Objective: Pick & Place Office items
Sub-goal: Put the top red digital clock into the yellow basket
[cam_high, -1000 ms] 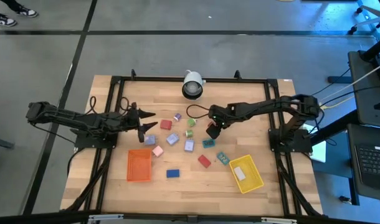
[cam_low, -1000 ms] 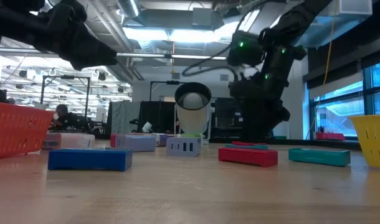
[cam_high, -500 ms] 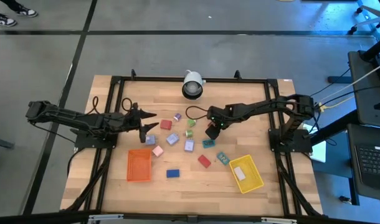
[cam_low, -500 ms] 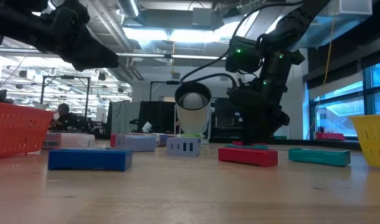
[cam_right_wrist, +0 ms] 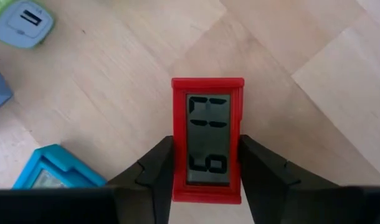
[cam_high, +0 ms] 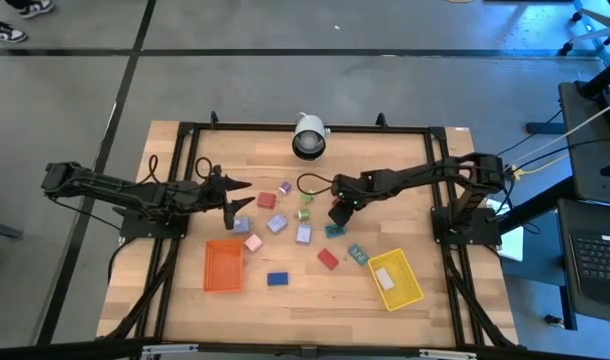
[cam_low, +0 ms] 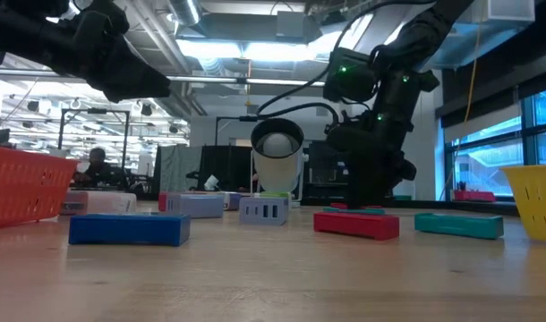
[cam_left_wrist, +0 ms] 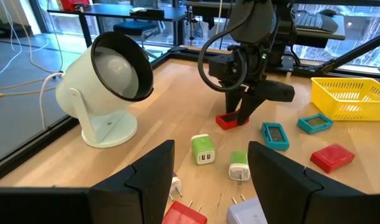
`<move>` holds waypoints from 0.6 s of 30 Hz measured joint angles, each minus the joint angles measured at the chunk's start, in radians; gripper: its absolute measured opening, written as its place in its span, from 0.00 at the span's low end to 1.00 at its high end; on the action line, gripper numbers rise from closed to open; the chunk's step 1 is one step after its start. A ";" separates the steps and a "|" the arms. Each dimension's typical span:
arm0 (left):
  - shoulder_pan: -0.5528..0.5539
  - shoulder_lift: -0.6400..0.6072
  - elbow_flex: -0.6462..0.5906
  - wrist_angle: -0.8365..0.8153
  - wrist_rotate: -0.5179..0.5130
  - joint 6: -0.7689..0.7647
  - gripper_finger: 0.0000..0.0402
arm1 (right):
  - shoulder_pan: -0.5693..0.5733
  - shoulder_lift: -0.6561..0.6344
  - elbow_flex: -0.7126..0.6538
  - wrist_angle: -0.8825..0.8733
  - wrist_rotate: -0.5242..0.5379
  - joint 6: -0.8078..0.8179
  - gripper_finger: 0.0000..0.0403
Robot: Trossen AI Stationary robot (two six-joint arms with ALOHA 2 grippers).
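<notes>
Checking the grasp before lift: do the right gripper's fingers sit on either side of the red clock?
Yes: in the right wrist view the right gripper has a finger against each long side of the red clock.

- My right gripper [cam_high: 338,212] is reached out low over the table's middle, its fingers [cam_right_wrist: 154,165] pressed against both sides of what sits between them.
- My left gripper [cam_high: 232,203] hovers raised, fingers [cam_left_wrist: 154,171] parted and empty.

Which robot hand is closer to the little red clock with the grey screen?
The right gripper: its fingers sit on both sides of the small red rectangular clock. The left gripper hovers far off, across the table.
</notes>
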 joint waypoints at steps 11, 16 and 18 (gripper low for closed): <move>0.000 0.000 0.000 0.000 0.000 -0.016 0.50 | 0.003 -0.019 -0.004 -0.014 0.021 -0.008 0.37; 0.000 0.000 0.000 0.000 0.000 -0.016 0.50 | -0.001 -0.039 -0.005 -0.019 0.019 -0.024 0.37; 0.000 0.000 0.000 0.000 0.000 -0.016 0.50 | -0.006 -0.051 -0.005 -0.018 0.021 -0.026 0.37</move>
